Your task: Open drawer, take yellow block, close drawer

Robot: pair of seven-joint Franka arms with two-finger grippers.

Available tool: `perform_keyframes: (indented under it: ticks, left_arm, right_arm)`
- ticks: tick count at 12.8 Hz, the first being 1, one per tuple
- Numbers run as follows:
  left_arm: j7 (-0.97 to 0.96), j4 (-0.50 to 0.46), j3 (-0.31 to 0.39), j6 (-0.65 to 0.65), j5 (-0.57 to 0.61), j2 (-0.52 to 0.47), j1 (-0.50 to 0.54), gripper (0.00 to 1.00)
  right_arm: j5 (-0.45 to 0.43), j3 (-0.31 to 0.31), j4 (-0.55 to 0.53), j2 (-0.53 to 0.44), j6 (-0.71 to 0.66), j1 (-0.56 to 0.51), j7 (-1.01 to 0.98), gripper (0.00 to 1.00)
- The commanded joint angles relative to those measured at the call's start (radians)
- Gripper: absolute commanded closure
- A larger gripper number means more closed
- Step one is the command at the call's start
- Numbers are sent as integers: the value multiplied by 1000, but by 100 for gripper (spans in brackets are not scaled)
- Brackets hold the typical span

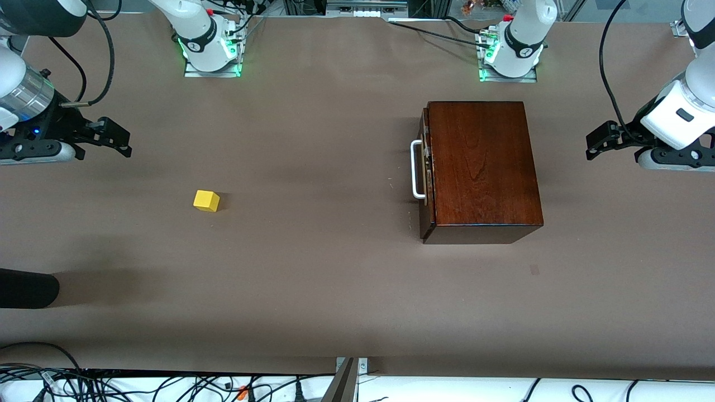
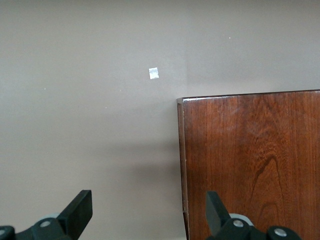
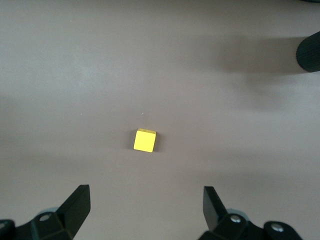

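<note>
Drawer (image 1: 425, 167) shut, yellow block (image 1: 206, 200) on table — left tool (image 1: 596, 146), right tool (image 1: 117, 140) both wide.

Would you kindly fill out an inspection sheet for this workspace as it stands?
Surface: brown table, small pale scrap near the box.
Job's things: drawer shut in the box; block on the table, toward the right arm's end.
Clutter: dark cylinder at the table edge.
Tools: left tool open beside the box; right tool open, over bare table.
Cables: bundles along the near edge.
Surroundings: equipment behind the table's far edge.
</note>
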Motion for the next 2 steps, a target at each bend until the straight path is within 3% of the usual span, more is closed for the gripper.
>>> perform_keyframes:
  ticks: [1,2]
  left_arm:
    - [-8,42,-17,-23,-7,11,12,0]
    - [-10,46,-17,-41,-7,11,12,0]
  right_arm:
    - [4,2,19,10,-6,2,-13,0]
    - [4,0,20,9,-8,2,-13,0]
